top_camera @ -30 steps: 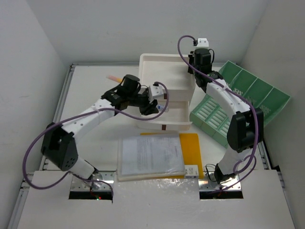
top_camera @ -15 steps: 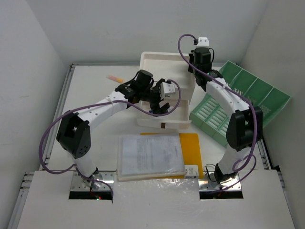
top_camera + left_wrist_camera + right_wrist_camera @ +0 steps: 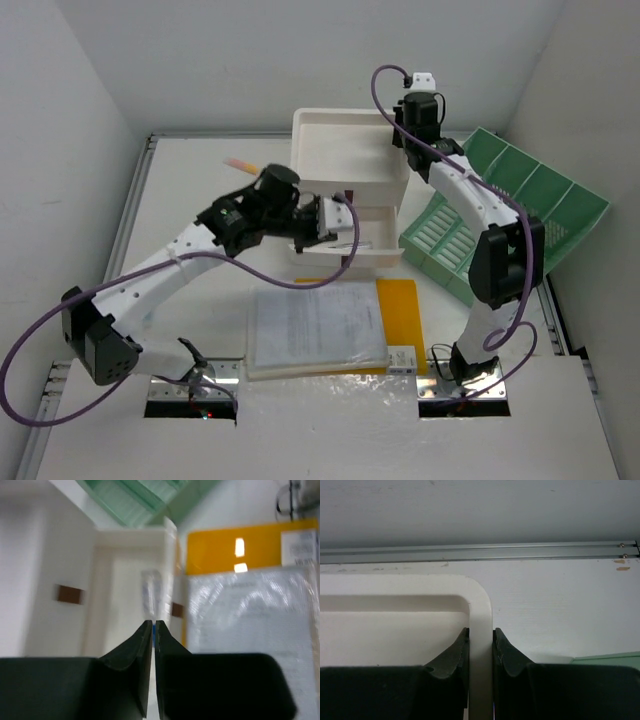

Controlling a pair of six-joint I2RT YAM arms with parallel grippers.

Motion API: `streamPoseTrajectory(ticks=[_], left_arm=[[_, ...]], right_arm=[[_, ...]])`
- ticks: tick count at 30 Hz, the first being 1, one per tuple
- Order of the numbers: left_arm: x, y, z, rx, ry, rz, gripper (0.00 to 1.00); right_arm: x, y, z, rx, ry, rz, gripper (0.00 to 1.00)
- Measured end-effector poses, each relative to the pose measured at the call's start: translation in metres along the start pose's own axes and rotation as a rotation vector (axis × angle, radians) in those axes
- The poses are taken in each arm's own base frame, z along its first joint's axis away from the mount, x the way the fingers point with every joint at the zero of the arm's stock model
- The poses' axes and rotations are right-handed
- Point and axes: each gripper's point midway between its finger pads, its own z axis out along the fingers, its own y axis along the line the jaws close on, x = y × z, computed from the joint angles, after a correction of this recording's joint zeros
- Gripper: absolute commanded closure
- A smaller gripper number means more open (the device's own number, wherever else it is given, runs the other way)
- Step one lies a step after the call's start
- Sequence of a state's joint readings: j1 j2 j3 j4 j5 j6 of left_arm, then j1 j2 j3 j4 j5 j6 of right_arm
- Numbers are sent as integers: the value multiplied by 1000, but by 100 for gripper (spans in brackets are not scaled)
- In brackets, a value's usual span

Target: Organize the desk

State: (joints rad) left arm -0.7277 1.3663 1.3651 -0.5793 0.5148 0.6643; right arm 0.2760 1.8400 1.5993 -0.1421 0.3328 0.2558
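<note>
Left arm: since half a second ago its elbow has swung out to the left, and the jaws, then spread over the open drawer (image 3: 372, 238), have come together.
Left gripper (image 3: 153, 625): closed, tips all but touching, nothing visibly held; it hangs over the drawer's left part.
Right gripper (image 3: 480, 632): clamped on the top rim of the drawer box (image 3: 345, 150).
Surface (image 3: 200, 190): the white railed top under everything.
Done: we see something slim lying in the drawer, too blurred to name.
Left, we judge: drawer not yet shut; orange pen (image 3: 238, 162) loose beside the box; sleeved papers (image 3: 315, 325) and yellow folder (image 3: 400, 300) unfiled; green rack (image 3: 520, 200) tilted, apparently empty.
</note>
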Motion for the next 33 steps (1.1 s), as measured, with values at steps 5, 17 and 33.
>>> streamPoseTrajectory(ticks=[5, 17, 33], left_arm=[[113, -83, 41, 185, 300, -70, 100], [157, -40, 79, -160, 416, -88, 100], [184, 9, 102, -337, 444, -174, 100]], right_arm=[[0, -1, 1, 15, -4, 22, 100], [8, -9, -18, 35, -91, 122, 100], [4, -30, -8, 45, -82, 123, 100]])
